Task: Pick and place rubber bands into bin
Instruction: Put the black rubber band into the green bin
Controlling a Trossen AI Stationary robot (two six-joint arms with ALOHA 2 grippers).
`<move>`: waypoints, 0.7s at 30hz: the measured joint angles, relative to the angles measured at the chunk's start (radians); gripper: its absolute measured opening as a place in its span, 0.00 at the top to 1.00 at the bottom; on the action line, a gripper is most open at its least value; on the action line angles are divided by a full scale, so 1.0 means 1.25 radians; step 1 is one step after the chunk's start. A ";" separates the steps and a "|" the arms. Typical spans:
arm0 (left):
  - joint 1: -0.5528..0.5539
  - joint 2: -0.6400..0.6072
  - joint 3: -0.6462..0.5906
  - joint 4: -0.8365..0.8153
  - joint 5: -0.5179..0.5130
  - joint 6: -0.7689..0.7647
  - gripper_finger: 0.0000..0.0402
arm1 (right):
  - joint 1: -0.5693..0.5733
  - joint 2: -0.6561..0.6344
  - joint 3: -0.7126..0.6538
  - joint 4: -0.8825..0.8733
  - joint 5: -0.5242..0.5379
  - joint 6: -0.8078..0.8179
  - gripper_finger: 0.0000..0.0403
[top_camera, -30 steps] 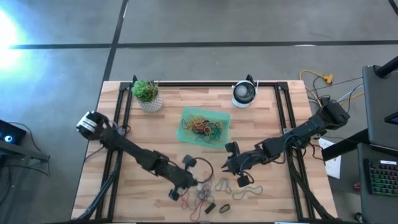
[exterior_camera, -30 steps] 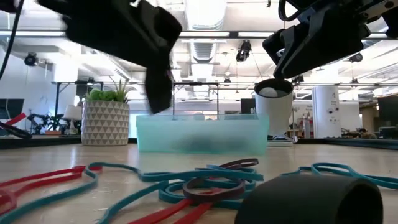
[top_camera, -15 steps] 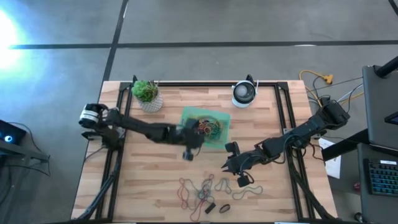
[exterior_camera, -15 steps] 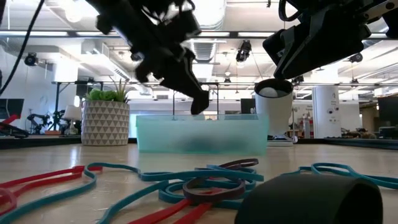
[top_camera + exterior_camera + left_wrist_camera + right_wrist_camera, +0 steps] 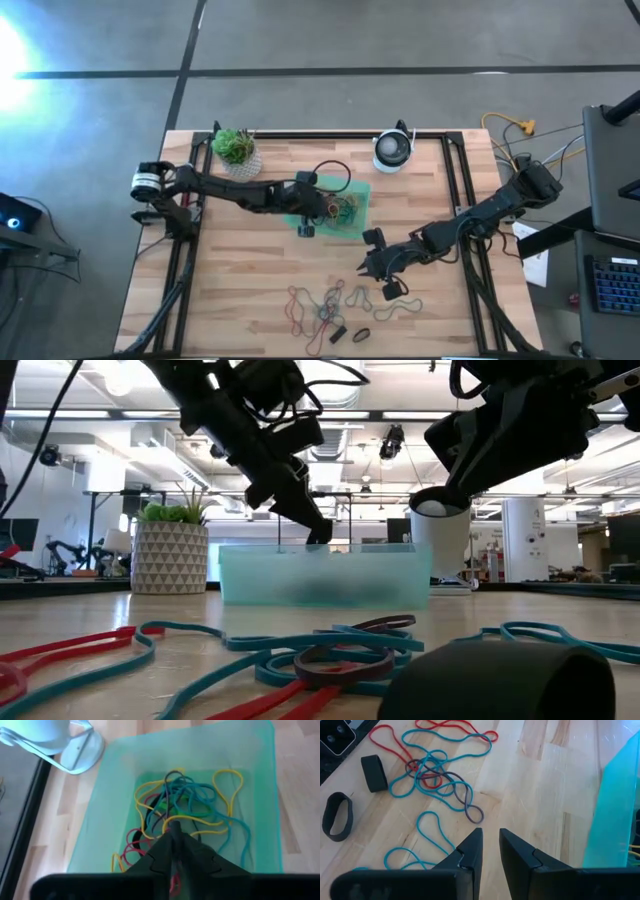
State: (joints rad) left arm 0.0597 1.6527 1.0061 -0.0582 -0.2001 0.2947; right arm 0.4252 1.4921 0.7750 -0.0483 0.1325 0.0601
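Observation:
The bin point(image 5: 362, 190) is a shallow translucent green tray at the table's middle, toward the far side. A tangle of yellow, teal, red and green rubber bands point(image 5: 200, 800) lies in it. My left gripper point(image 5: 173, 827) hangs over the bin's inside, slanting down, its fingers shut, with a short red strip between them. More rubber bands point(image 5: 325, 305) lie loose near the table's front edge. My right gripper point(image 5: 491, 836) hovers over bare wood between that pile and the bin point(image 5: 615, 805). It stands narrowly open with nothing between its fingers. My left gripper seems to pinch a red rubber band point(image 5: 174, 881) between its two fingers, which slant down from the table's left. Only a short red bit shows in the slit between them. The fingers hide the rest, so I cannot tell how the band hangs.
A white pot with a green plant point(image 5: 238, 155) stands at the far left and a round white device point(image 5: 393, 152) at the far right of the bin. Two dark wide bands point(image 5: 374, 772) point(image 5: 337, 815) lie beside the loose pile. Black rails run along the table's sides.
My left gripper has swung from the loose pile near the front edge toward the far edge and now hangs over the bin's inside, turned as it went. The pile it covered now shows. My right gripper has kept still.

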 joint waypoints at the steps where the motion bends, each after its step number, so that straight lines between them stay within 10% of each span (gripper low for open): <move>1: 0.000 0.000 0.000 -0.003 0.001 0.000 0.93 | 0.000 0.000 -0.001 0.001 0.000 0.000 0.85; 21: -0.036 -0.014 0.002 -0.051 0.000 -0.049 0.66 | 0.079 0.000 -0.079 0.148 -0.154 0.138 0.85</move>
State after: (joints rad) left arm 0.0143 1.6352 1.0088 -0.1216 -0.2001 0.2336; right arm 0.5240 1.4921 0.6760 0.1362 -0.0601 0.2325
